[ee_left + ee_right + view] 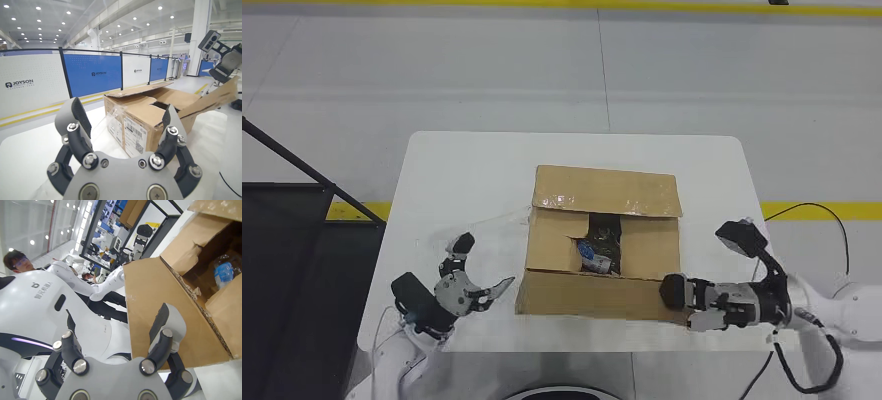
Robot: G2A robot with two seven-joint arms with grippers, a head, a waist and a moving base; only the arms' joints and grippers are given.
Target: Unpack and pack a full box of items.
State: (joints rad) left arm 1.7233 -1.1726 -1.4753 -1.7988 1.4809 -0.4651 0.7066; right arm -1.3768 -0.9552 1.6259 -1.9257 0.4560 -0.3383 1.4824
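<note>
- white table bears the box; right gripper, spread astride its near flap, may tear it.
- left gripper, wide and empty, leaves the box free to slide.

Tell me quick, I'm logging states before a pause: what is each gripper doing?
Left gripper: open, empty.
Right gripper: open, against the cardboard box flap.

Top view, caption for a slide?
Partly open cardboard box on table; left gripper open beside it, right gripper at flap.
</note>
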